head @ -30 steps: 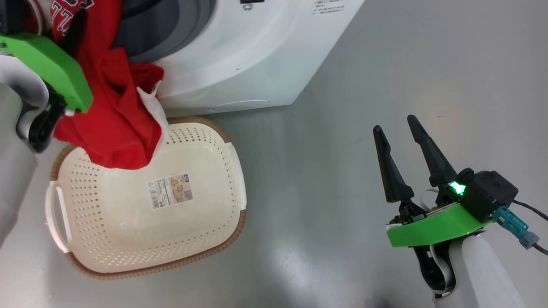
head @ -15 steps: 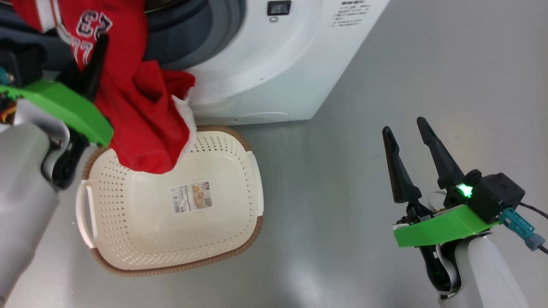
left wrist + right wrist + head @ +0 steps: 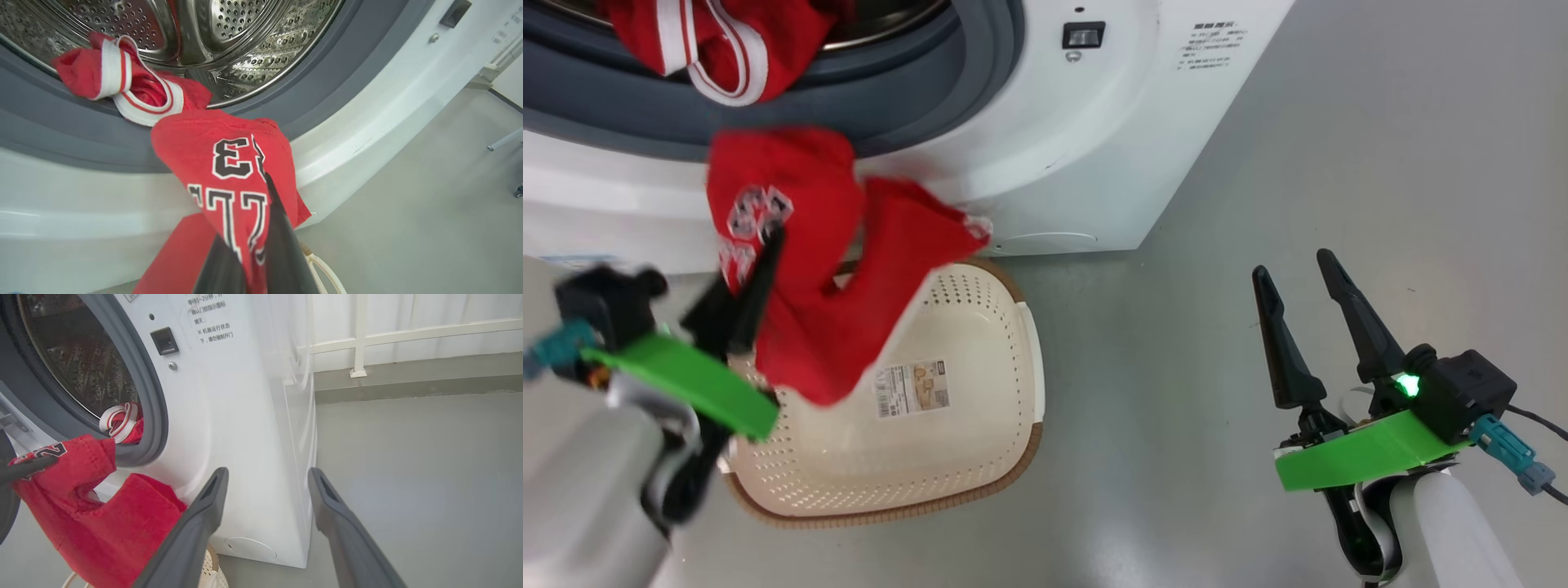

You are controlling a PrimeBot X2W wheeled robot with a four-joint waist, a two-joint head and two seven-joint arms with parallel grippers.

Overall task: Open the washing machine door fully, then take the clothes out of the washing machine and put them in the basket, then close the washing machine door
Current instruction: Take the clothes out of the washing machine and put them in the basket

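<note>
In the drum (image 3: 245, 36), red clothes (image 3: 81, 69); over the basket (image 3: 980, 433), a jersey (image 3: 825, 327).

Red garment (image 3: 94, 522) by white washing machine (image 3: 245, 437); right tool (image 3: 267, 472) open.

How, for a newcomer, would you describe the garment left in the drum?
Find the big white washing machine, then its grey rubber ring. The red fabric garment draped over that ring has white striped bands; the jersey in the left claw bears numbers.
</note>
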